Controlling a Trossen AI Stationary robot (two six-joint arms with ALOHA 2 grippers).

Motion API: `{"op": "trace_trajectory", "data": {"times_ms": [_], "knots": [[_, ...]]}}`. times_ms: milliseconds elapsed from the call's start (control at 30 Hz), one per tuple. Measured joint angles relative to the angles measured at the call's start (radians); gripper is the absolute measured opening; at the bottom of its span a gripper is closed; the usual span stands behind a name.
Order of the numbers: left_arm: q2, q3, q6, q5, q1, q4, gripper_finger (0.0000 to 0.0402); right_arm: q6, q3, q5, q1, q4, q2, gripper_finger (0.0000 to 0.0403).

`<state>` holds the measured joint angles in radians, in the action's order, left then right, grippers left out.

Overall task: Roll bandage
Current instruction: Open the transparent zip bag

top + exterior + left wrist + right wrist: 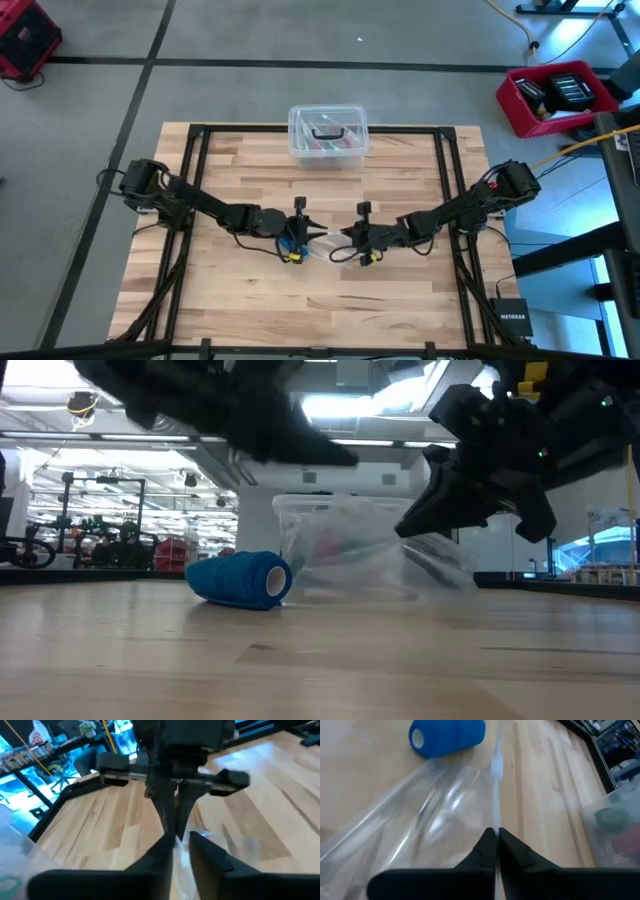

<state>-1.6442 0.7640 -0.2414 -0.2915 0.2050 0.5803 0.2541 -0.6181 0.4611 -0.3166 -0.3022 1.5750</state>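
The bandage (240, 578) is a compact blue roll lying on its side on the table, also in the high view (292, 247) and the right wrist view (447, 737). No gripper touches it. Both grippers meet above the table's middle at a small clear plastic bag (435, 815). My right gripper (496, 837) is shut on the bag. My left gripper (181, 851) faces it, just above the roll, its fingers a little apart with clear plastic (192, 837) between them. My right gripper pinches an edge of the clear bag (495, 817) between its two fingers. The fingers slant down from the table's right side. The bag spreads away from them toward the roll, held up at this edge. My left gripper has the bag's plastic between its fingers; I cannot tell whether they touch it.
A clear lidded box (328, 135) with coloured things inside stands at the table's far edge, behind the grippers. A black frame (200, 135) runs around the wooden table top. Bare wood lies in front of the grippers, toward the near edge.
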Motion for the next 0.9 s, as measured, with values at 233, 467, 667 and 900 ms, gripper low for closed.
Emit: {"op": "trace_trajectory", "data": {"times_ms": [233, 467, 667, 900], "knots": [[0.202, 0.064, 0.086, 0.000, -0.003, -0.385, 0.0140, 0.122, -0.053, 0.009, -0.024, 0.031, -0.003, 0.0007], [0.267, 0.061, 0.174, 0.138, -0.072, -0.485, 0.0163, 0.357, -0.123, -0.002, -0.039, -0.047, -0.003, 0.0007], [0.136, 0.060, 0.231, 0.357, -0.103, -0.337, 0.0163, 0.546, -0.228, 0.002, -0.038, -0.001, -0.003, 0.0014], [0.048, 0.060, 0.235, 0.373, -0.093, -0.313, 0.0169, 0.420, -0.290, 0.145, -0.058, 0.226, -0.003, 0.0010]]}}
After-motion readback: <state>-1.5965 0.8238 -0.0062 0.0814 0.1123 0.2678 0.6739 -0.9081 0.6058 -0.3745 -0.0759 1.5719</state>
